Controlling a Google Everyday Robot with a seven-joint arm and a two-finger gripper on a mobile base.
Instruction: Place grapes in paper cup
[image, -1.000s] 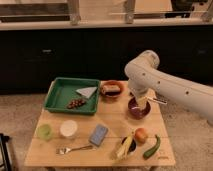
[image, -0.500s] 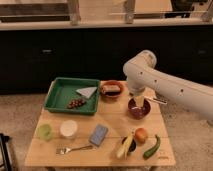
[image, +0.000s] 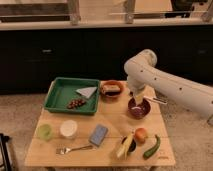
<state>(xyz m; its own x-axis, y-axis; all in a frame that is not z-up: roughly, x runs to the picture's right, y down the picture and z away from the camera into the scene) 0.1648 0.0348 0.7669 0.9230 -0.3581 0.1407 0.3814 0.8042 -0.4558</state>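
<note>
The grapes (image: 76, 103), a small dark reddish-purple bunch, lie in the green tray (image: 61, 90) at the back left of the wooden table. The white paper cup (image: 68, 128) stands at the front left, next to a light-green cup (image: 44, 131). My gripper (image: 138, 98) hangs from the white arm at the back right, just above a dark purple bowl (image: 138, 108). It is far to the right of the grapes and the cup.
A grey wedge (image: 87, 92) lies in the tray. A brown bowl (image: 111, 89) stands beside it. A blue sponge (image: 98, 134), fork (image: 73, 149), banana (image: 126, 145), orange-red fruit (image: 141, 134) and green cucumber (image: 152, 147) lie along the front.
The gripper has come down slightly and shifted a little left above the purple bowl. The things on the table have not moved.
</note>
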